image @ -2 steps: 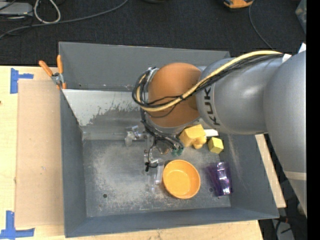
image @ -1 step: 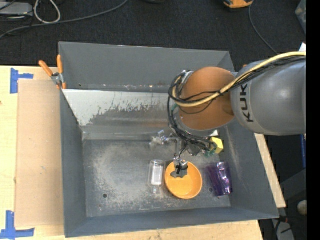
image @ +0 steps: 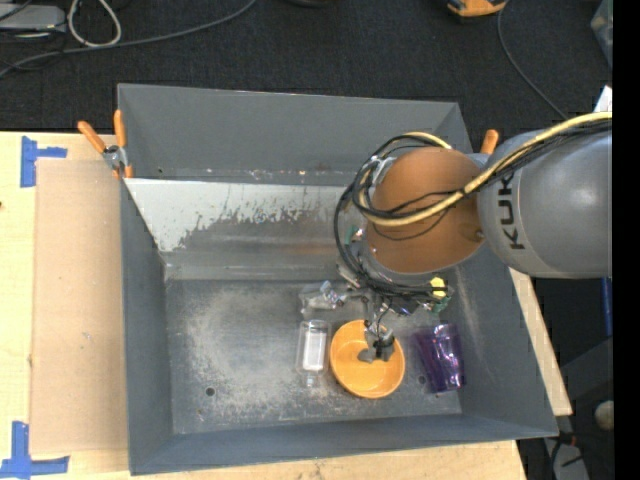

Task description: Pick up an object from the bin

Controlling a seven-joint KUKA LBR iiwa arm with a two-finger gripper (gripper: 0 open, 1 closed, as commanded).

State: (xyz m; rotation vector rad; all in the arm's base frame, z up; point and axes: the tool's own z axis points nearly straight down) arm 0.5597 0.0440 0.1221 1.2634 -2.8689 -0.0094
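Note:
My gripper [image: 380, 346] hangs below the orange wrist cover, its fingertips down on the middle of an orange round dish [image: 366, 360] that lies right of centre on the bin floor. Just left of the dish lies a small clear bottle [image: 313, 346], upright in the picture. A purple crinkled packet [image: 439, 358] lies to the dish's right, close to the bin's right wall. Nothing shows between the fingers that I can make out.
A small clear, shiny piece [image: 322, 296] lies just above the bottle, near the arm's cables. The arm comes in from the right and its orange cover hides the floor behind the dish. Bare grey floor stretches over the bin's left half.

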